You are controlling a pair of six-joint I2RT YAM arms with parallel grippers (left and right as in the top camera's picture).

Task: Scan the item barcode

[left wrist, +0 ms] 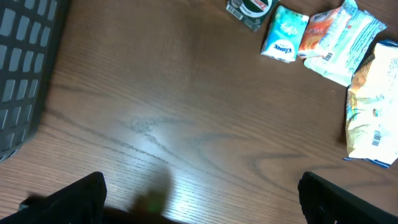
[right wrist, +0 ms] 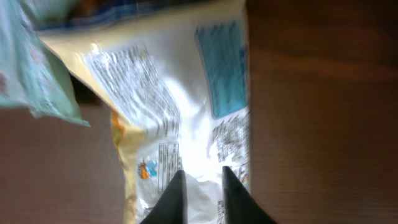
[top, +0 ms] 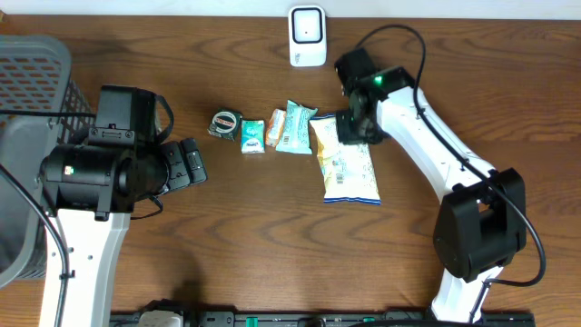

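Item: snack bag point(top: 349, 171), yellow and white with printed panels, lying flat on the table point(top: 272, 236) right of centre, long axis running away from the scanner point(top: 307, 36), which stands well apart at the far edge. The print is too blurred in the right wrist view to pick out a barcode. A small striped patch near the bag's lower end in the left wrist view may be one. Attending: right gripper point(top: 350, 127), over the bag's upper end, jaws a little apart, nothing seen clamped between them; the film shows through the gap. Adjacent stock, in a row to the bag's left: green packet point(top: 295, 127), orange packet point(top: 275, 129), small tissue pack point(top: 252, 134), small dark green packet with a round logo. Further out: left gripper point(top: 191, 163), jaws spread wide and holding nothing, above bare wood; grey basket point(top: 32, 82) at the left edge. Step in hand, by judgement: taking hold of the bag, scan not yet done. Next move calls for a firm pinch on the right side edge, then a lift and turn that brings the code side to face the scanner without creasing it.
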